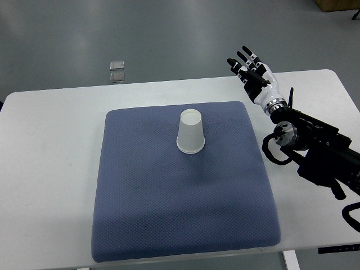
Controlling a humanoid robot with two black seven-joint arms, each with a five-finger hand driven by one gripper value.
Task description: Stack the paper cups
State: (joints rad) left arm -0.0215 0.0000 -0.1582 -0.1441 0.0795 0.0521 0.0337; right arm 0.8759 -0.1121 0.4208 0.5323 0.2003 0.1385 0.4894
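with the right robot hand (251,68) open and empty near the table's (50,169) far right edge, reach to the inverted paper cup (190,131) on the blue mat (185,225) mid-table and grip its wall lightly.

A white table (50,169) fills most of the frame, a blue-grey textured mat (185,225) lying at its centre — two small square floor plates (117,71) sit upper left.

White paper cup (190,132) stands inverted on blue mat (185,225); right hand (252,73) hovers open, apart.
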